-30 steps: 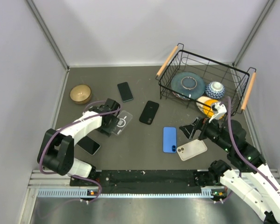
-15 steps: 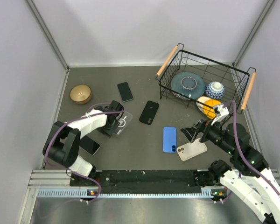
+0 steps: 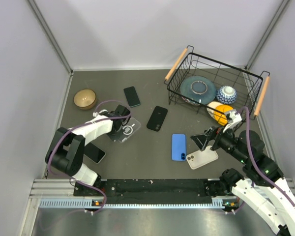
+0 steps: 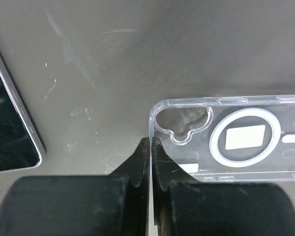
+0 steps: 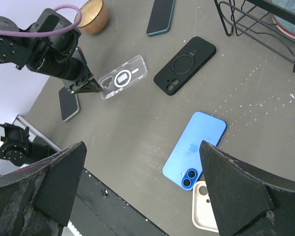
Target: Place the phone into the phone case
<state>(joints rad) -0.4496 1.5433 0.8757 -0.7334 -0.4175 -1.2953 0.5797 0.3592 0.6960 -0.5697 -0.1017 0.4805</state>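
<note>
A clear phone case [image 3: 128, 130] [image 4: 236, 140] lies on the dark table left of centre. My left gripper [image 3: 117, 135] [image 4: 151, 147] is shut on the clear phone case's near short edge, beside the camera cutout; the thin rim sits between the closed fingers. A blue phone [image 3: 179, 146] [image 5: 194, 147] lies face down near the middle. My right gripper [image 3: 206, 138] [image 5: 141, 145] hangs open above the blue phone and holds nothing. In the right wrist view the clear phone case [image 5: 123, 77] and my left gripper [image 5: 95, 88] show at upper left.
A beige case [image 3: 202, 157] touches the blue phone's corner. A black case [image 3: 157, 118] and a dark phone [image 3: 132, 96] lie further back, another phone [image 3: 93, 153] [image 4: 10, 123] sits near my left arm. A wooden bowl [image 3: 85, 98] stands left; a wire basket [image 3: 214, 64] with dishes stands back right.
My left gripper has shut on the clear case's edge, and the case has shifted slightly. The right arm lifted a little early on and has since held still.
</note>
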